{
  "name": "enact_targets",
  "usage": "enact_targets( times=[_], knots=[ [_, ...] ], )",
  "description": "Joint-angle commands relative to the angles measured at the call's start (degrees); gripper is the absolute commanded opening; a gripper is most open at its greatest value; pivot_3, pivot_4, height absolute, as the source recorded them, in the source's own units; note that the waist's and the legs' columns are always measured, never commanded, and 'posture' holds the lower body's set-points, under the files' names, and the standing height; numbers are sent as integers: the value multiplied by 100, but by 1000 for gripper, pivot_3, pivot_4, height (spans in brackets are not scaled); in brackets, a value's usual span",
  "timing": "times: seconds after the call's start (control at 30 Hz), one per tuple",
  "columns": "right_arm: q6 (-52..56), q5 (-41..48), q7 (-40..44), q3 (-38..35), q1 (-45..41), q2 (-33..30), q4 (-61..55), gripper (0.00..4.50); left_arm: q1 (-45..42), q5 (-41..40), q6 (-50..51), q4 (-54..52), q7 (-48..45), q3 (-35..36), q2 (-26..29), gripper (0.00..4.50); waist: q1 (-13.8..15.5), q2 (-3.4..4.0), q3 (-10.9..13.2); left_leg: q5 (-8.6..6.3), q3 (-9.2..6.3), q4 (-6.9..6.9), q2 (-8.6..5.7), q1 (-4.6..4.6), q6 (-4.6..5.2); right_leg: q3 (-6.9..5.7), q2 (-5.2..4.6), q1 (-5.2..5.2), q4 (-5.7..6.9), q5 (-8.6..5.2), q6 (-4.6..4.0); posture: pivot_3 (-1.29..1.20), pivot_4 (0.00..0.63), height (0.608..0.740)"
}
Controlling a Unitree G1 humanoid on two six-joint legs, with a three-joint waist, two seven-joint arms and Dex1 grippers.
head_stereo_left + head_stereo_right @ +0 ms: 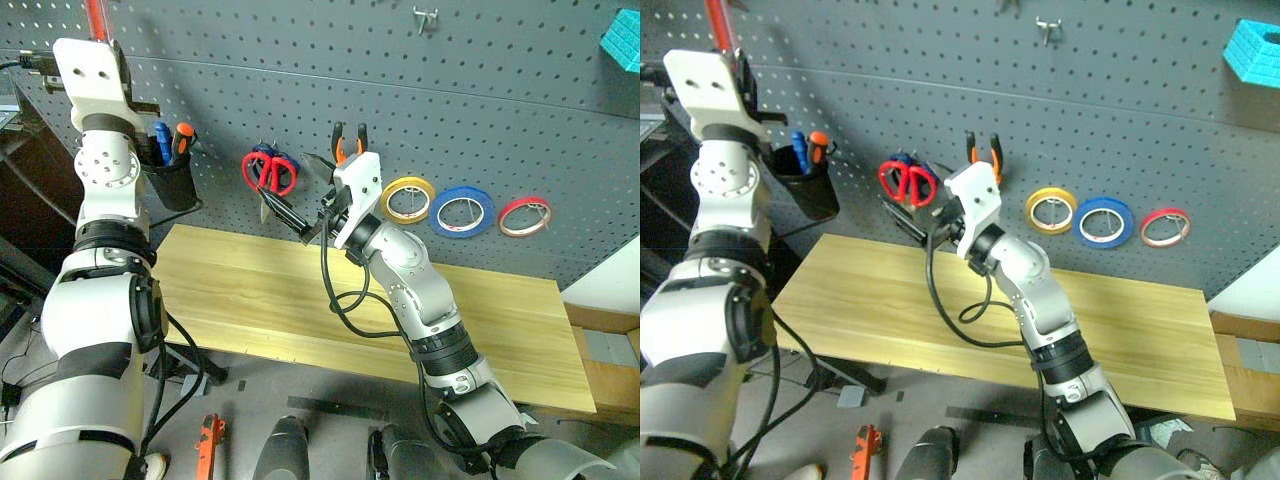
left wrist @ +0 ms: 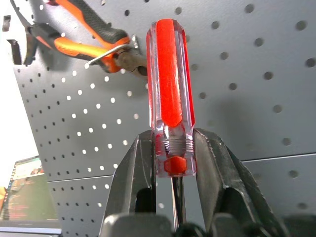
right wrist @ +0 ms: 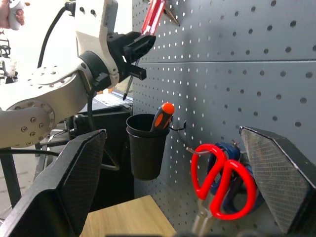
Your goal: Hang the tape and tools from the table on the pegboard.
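The left hand (image 2: 170, 163) is clamped on the red-handled screwdriver (image 2: 170, 94), raised against the pegboard (image 1: 400, 90) near orange-handled pliers (image 2: 84, 37), apparently hooked there. The right hand (image 3: 173, 182) stands wide apart before the red scissors (image 3: 222, 182) hanging on the pegboard.

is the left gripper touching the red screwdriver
Touching: in the left wrist view the left gripper has both fingers pressed against the base of the screwdriver handle, no gap either side.

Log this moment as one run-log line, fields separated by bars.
left gripper shut on screwdriver, raised at pegboard | right gripper open near red scissors | blue tape hung
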Motion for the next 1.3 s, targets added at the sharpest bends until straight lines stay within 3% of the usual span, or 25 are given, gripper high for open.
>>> enact_targets(
  times=[0.03, 0.47, 0.9, 1.3],
  knots=[
    [127, 101, 7, -23, -83, 69, -297, 4500, -170, -16, -67, -69, -4, 47, 171, 760, -1, 2, 87, 1, 0, 0, 1, 3, 1, 0, 0, 1, 2, 0, 0, 218, 257, 740],
    [249, 141, 22, -86, -159, 24, -163, 4500, -284, 99, -4, 110, -23, -41, 103, 760, -16, 1, 532, 2, 0, -2, 4, -60, 4, -3, -2, -60, -1, 0, -3, 202, 331, 740],
    [201, 114, 49, -82, -127, -16, -106, 4500, 371, -43, -116, -222, -62, 94, 127, 760, -31, -3, 618, 3, -1, -2, 4, -77, 3, -6, -3, -74, -2, -1, -3, 217, 313, 740],
    [13, 112, 122, -84, -199, -6, 68, 4500, 1383, -292, 233, -1667, 89, 338, 44, 760, -95, -4, 616, 3, 1, -5, 5, -77, 2, -5, -6, -75, -3, 0, -3, 243, 281, 740]
  ],
)
